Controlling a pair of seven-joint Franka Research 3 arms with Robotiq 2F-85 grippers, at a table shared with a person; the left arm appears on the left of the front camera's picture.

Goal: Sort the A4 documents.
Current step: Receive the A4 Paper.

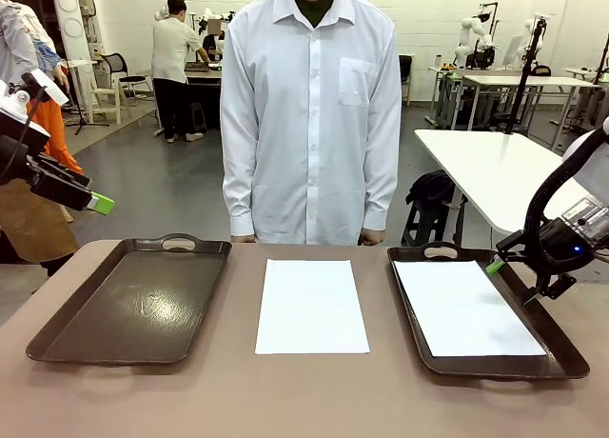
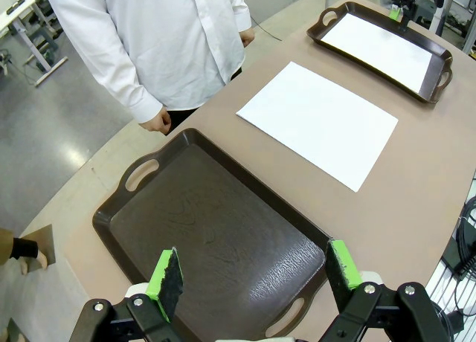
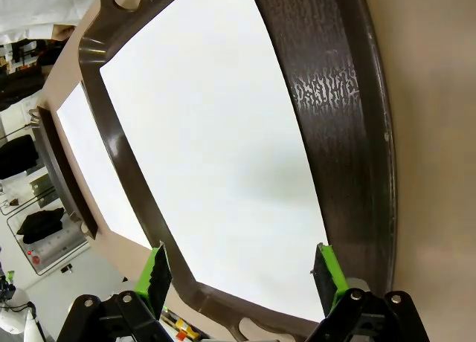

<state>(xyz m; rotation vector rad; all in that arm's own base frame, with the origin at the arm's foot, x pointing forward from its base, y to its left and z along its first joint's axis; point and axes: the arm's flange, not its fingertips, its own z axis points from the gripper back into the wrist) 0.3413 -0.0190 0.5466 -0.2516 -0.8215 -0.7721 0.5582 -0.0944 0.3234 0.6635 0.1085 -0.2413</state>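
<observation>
One white A4 document (image 1: 311, 306) lies flat on the bare table between two dark brown trays, also seen in the left wrist view (image 2: 320, 123). A second A4 document (image 1: 466, 309) lies inside the right tray (image 1: 561, 362). The left tray (image 1: 133, 300) holds nothing. My left gripper (image 1: 98, 205) hangs open, high above the table's left edge, and looks down on the empty tray (image 2: 216, 238) between its fingers (image 2: 167, 275). My right gripper (image 1: 495, 265) is open just above the right tray's far right rim, over the sheet (image 3: 216, 149) in it.
A person in a white shirt stands at the table's far edge, one hand (image 1: 243, 238) and the other hand (image 1: 371, 236) resting by it. A white table (image 1: 495, 171) stands behind on the right. Bare tabletop (image 1: 304, 400) runs along the near edge.
</observation>
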